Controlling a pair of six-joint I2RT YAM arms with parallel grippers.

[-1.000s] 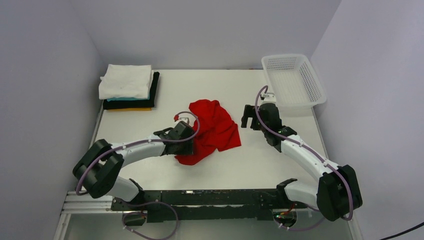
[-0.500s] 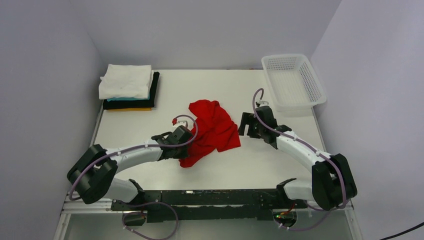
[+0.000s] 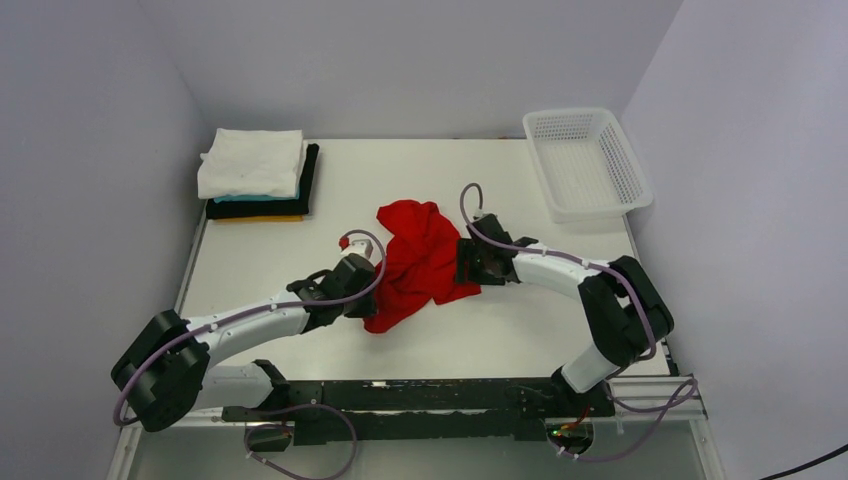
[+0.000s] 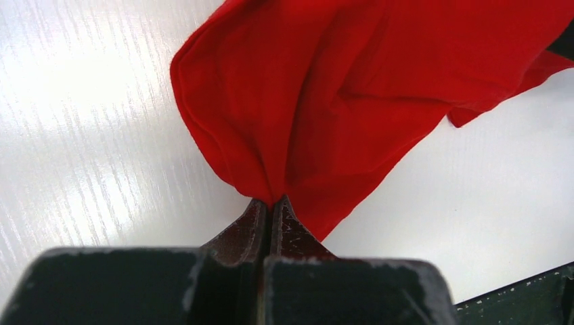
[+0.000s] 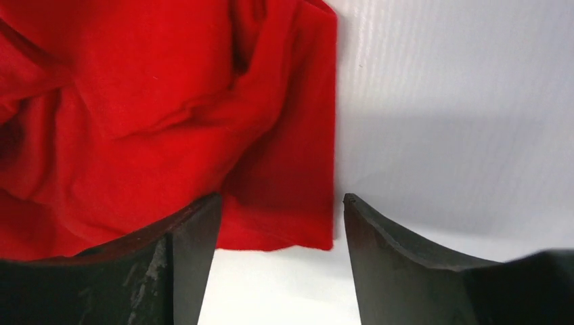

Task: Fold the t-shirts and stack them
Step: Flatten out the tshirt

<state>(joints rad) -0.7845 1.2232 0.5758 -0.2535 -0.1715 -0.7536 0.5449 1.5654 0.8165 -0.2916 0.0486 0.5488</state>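
A crumpled bright red t-shirt (image 3: 425, 262) lies at the middle of the white table (image 3: 520, 330). My left gripper (image 3: 372, 296) is shut on the shirt's near left edge; in the left wrist view the cloth (image 4: 338, 95) bunches into the closed gripper (image 4: 272, 203). My right gripper (image 3: 464, 262) is at the shirt's right edge, open. In the right wrist view a corner of the red t-shirt (image 5: 284, 196) lies between the spread fingers of that gripper (image 5: 281, 203), not pinched. A stack of folded t-shirts (image 3: 255, 178), white on top over teal, black and yellow-orange, sits at the far left.
A white plastic mesh basket (image 3: 585, 162) stands at the far right corner of the table. Grey walls close in the left, back and right sides. The arms' base rail (image 3: 420, 395) runs along the near edge.
My left gripper closed on the shirt's near left edge and held it there. My right arm swung left from the basket side down to the shirt's right edge, its jaws narrowing.
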